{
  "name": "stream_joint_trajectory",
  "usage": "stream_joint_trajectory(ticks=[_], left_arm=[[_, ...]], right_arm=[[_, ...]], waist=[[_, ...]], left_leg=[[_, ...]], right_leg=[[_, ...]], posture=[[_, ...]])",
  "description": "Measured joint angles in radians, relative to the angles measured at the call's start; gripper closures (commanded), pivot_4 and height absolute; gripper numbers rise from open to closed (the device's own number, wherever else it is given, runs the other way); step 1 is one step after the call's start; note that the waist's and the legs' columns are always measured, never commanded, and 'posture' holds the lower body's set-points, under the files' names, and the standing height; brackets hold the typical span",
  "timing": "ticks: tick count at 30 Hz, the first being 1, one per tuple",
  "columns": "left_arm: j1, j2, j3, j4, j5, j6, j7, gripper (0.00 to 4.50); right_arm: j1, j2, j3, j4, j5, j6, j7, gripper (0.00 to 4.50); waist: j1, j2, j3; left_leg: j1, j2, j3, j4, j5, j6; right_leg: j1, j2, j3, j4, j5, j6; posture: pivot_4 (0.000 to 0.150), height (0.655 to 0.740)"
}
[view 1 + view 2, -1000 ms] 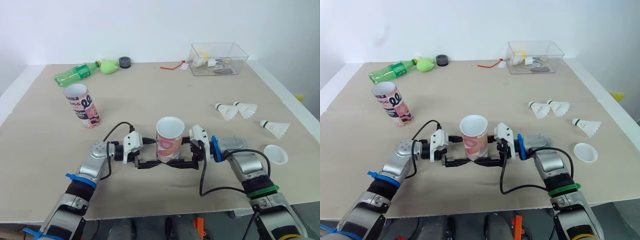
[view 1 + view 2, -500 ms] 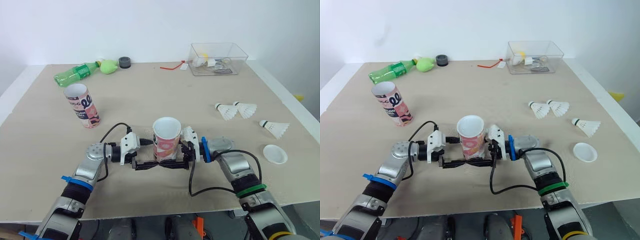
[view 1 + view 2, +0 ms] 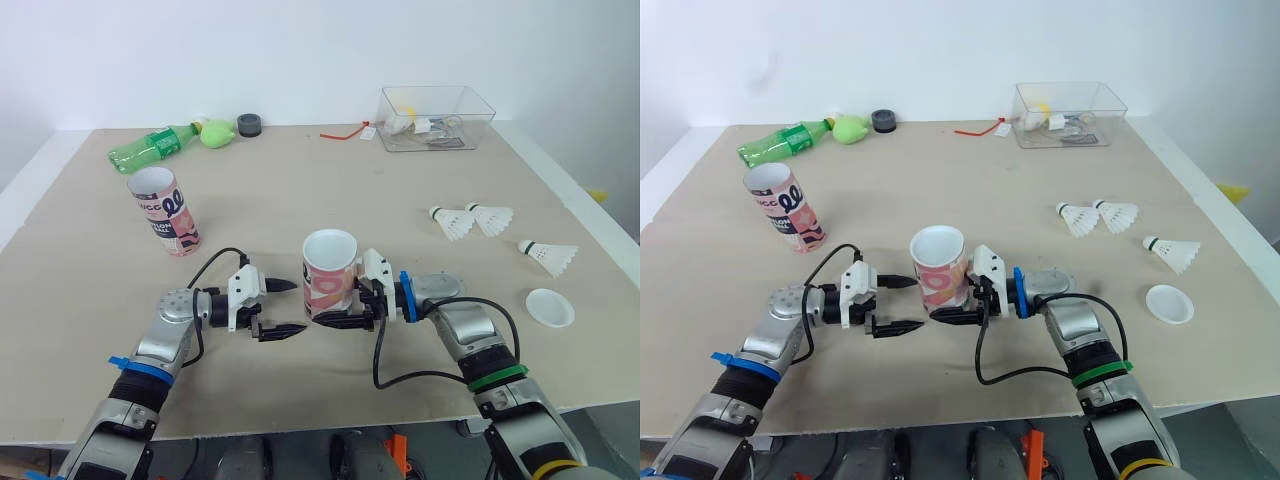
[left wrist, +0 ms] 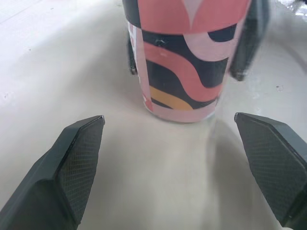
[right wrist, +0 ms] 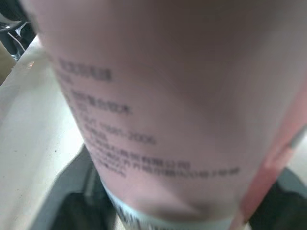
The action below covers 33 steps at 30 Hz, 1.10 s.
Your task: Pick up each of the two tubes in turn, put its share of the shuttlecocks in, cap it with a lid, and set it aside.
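Only the right tool (image 3: 326, 306) grips the tube (image 3: 330, 268); left tool (image 3: 297, 306) gapes wide.

The tube (image 5: 168, 96) is blurred up close, its print unreadable; the clear box (image 3: 437, 118) holds perhaps cables.

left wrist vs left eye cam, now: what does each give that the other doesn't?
Left wrist adds: close-up base of the pink patterned cardboard tube, flat on the beige table, navy and orange waves. Left eye adds: second pink tube, three white shuttlecocks, white round lid. Shared: open left gripper clear of the tube, right gripper clasping it.
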<state>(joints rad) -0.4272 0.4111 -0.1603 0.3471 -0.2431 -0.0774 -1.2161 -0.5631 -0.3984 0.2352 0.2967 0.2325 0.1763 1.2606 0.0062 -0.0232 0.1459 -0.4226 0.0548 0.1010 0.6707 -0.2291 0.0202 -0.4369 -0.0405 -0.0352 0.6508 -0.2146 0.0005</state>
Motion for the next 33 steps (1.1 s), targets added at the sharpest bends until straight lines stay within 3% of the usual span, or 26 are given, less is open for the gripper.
stream_joint_trajectory(ticks=[10, 14, 21, 27, 33], left_arm=[[0.018, -0.013, 0.024, -0.125, -0.083, 0.051, 0.011, 0.0], [0.059, 0.008, 0.019, -0.212, -0.095, 0.06, -0.007, 0.0], [0.061, 0.0, -0.034, -0.253, -0.089, 0.067, -0.031, 0.0], [0.023, -0.043, -0.085, -0.253, -0.086, 0.065, -0.044, 0.0], [0.008, -0.058, -0.113, -0.267, -0.088, 0.096, -0.052, 0.0]], right_arm=[[0.024, -0.033, -0.034, -0.058, 0.025, 0.029, -0.026, 1.63], [0.079, -0.112, -0.15, -0.16, 0.084, 0.084, -0.07, 1.63], [0.198, -0.225, -0.481, -0.289, 0.234, 0.262, -0.277, 1.63], [0.193, -0.267, -0.752, -0.135, 0.235, 0.272, -0.562, 1.63], [0.194, -0.284, -0.853, 0.072, 0.19, 0.207, -0.764, 1.63]], waist=[[0.0, 0.0, 0.0], [0.002, 0.001, 0.0], [0.003, 0.001, 0.001], [0.003, 0.001, 0.001], [-0.001, 0.003, 0.001]], left_leg=[[-0.001, 0.0, 0.0, 0.0, 0.0, 0.0], [-0.001, -0.001, 0.0, 0.0, 0.0, 0.0], [-0.001, -0.004, 0.0, 0.0, 0.001, 0.0], [0.0, -0.004, 0.0, 0.0, 0.002, 0.001], [0.001, -0.004, 0.002, -0.001, 0.002, 0.002]], right_leg=[[0.0, -0.001, 0.0, 0.0, 0.0, 0.0], [0.0, -0.003, 0.0, 0.0, 0.0, 0.001], [0.0, -0.004, 0.001, -0.001, 0.001, 0.004], [0.0, -0.003, 0.003, -0.001, 0.002, 0.006], [0.0, -0.001, 0.006, -0.001, 0.001, 0.007]], posture=[[0.15, 0.74], [0.15, 0.74], [0.15, 0.74], [0.15, 0.74], [0.15, 0.74]])
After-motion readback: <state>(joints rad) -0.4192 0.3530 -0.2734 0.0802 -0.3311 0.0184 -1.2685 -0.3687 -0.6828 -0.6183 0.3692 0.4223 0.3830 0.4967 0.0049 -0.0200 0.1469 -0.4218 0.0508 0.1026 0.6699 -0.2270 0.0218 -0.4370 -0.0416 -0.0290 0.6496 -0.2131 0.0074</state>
